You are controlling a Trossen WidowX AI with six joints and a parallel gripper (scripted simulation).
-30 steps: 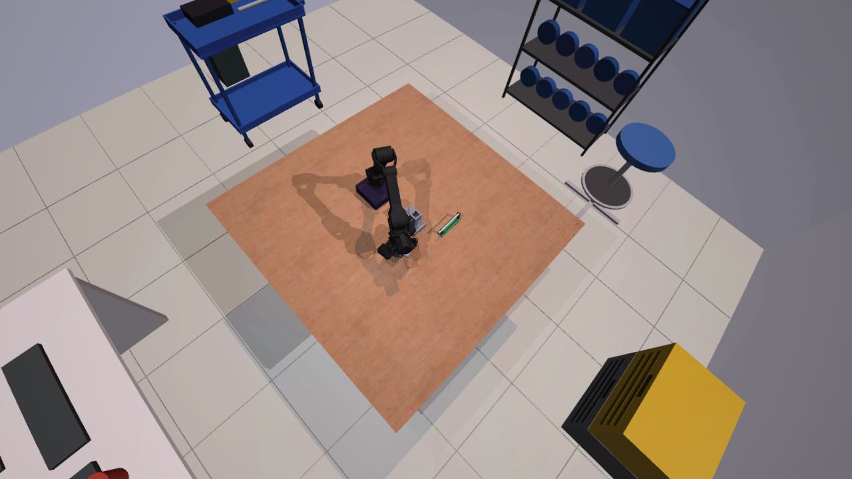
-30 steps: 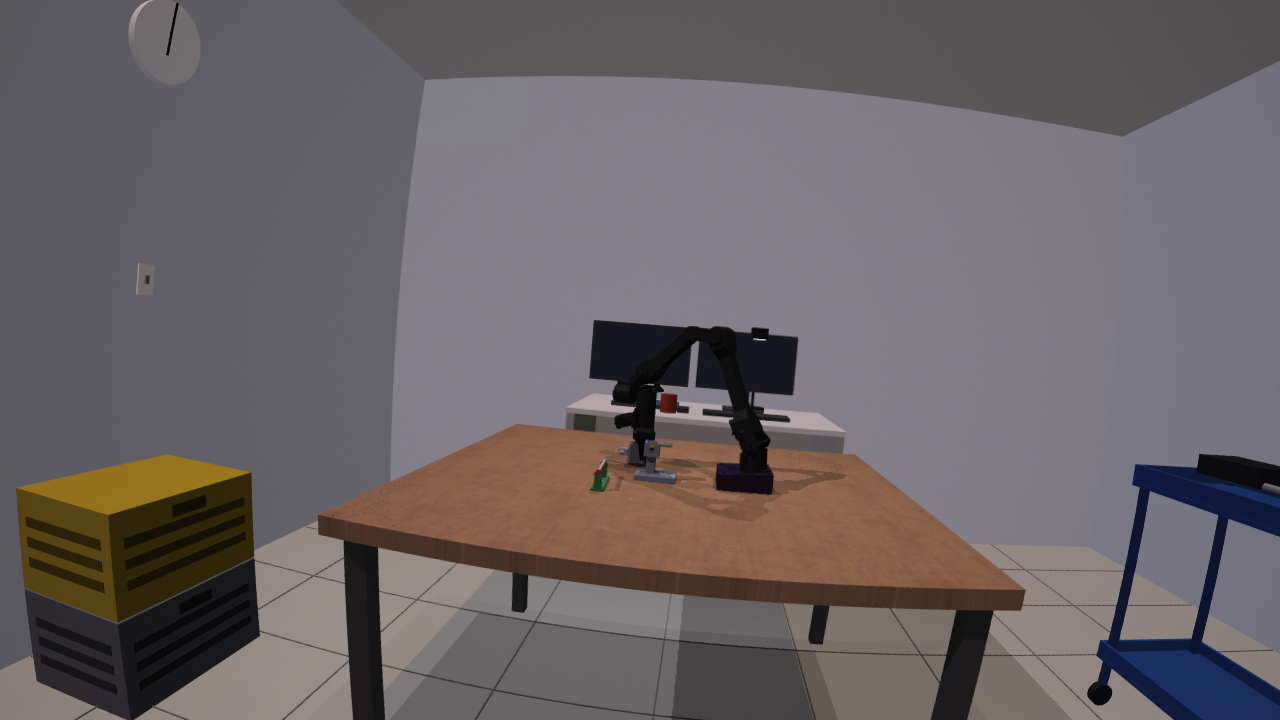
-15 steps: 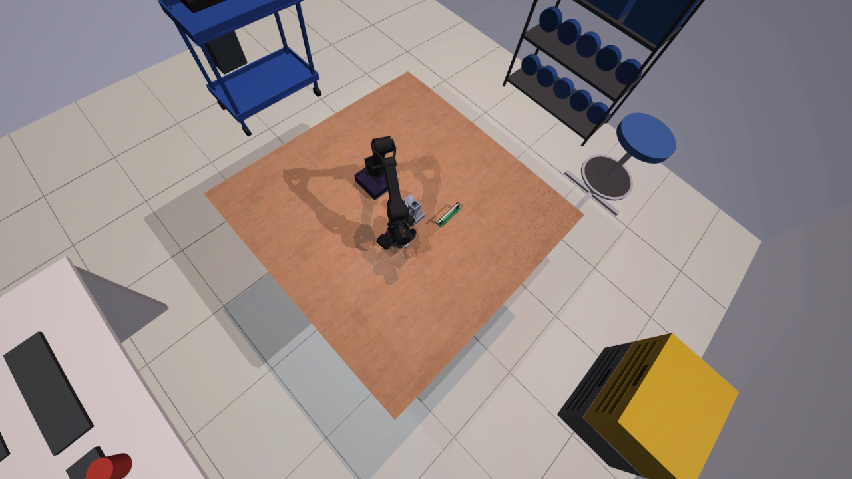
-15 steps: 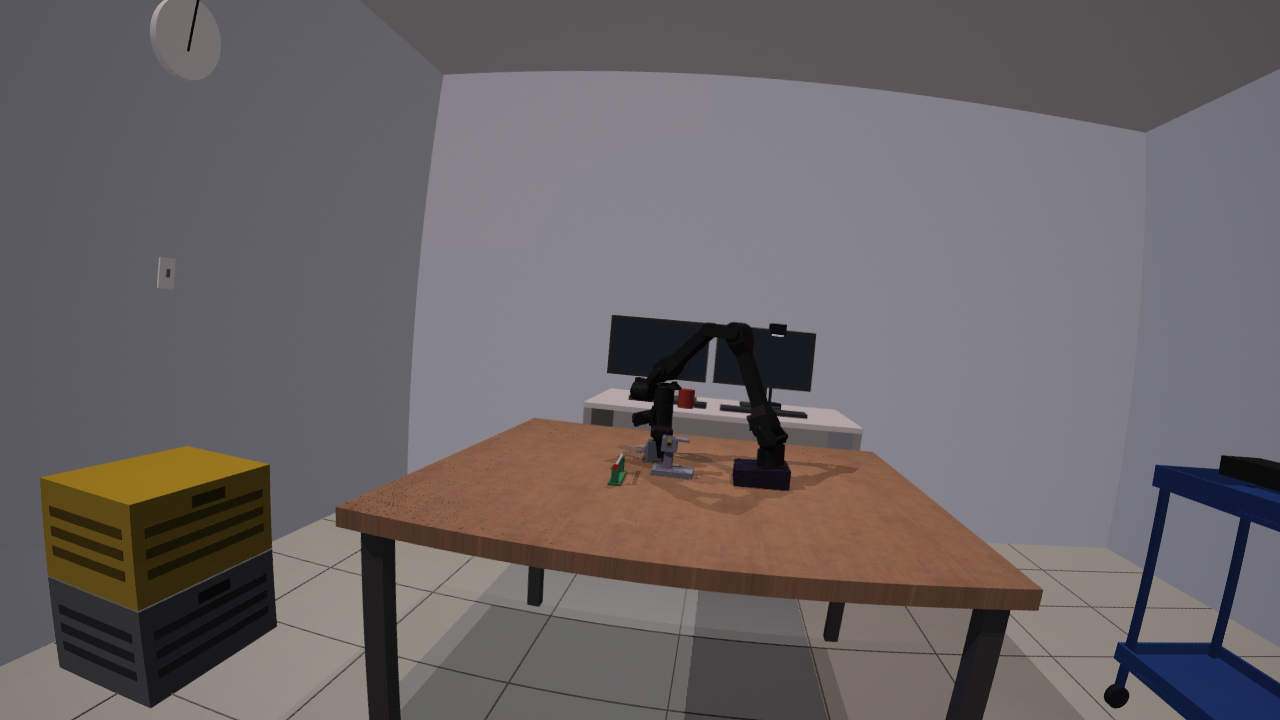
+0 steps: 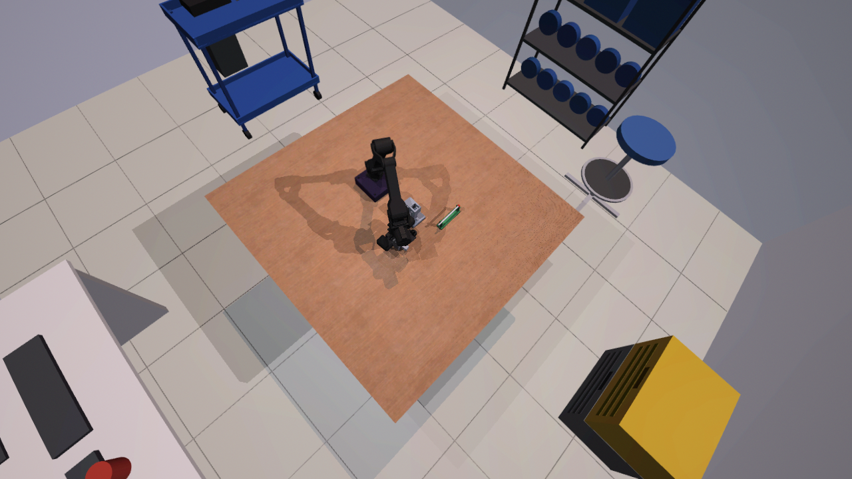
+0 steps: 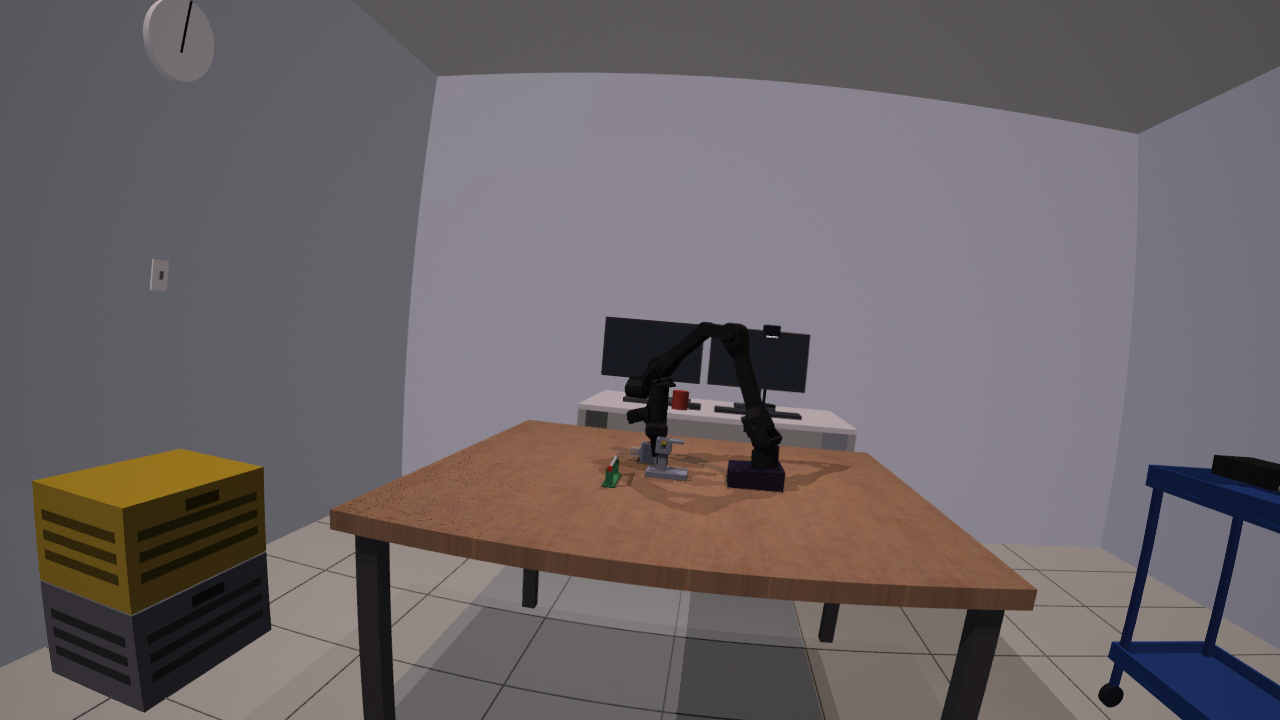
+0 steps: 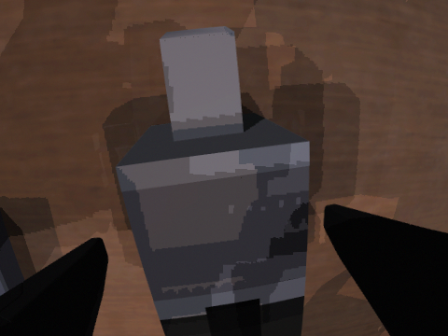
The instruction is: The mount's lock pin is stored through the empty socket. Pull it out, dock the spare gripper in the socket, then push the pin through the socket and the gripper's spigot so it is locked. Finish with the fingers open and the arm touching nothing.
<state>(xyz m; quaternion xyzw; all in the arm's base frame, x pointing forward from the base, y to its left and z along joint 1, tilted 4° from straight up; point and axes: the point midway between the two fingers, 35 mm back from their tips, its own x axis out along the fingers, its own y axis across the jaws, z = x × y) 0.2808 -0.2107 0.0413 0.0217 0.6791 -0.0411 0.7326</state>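
My gripper (image 5: 402, 245) (image 7: 217, 234) is open, low over the table beside the mount. Its black fingers stand either side of the grey spare gripper (image 6: 644, 453) (image 7: 201, 210), with visible gaps in the wrist view. The spare gripper is low at the table, behind the grey mount (image 5: 413, 205) (image 6: 665, 473) in the exterior view; whether it rests flat there is hidden. The mount stands upright, with a small yellow mark near its top. A white rod with a red end lies along a green stand (image 5: 449, 218) (image 6: 611, 479). Whether anything is in the socket is too small to tell.
The arm's dark base (image 5: 372, 186) (image 6: 755, 476) stands on the wooden table (image 5: 393, 357) (image 6: 716, 546), near the mount. The green stand is on the mount's other side. A blue cart, a stool, a rack and crates stand on the floor around the table.
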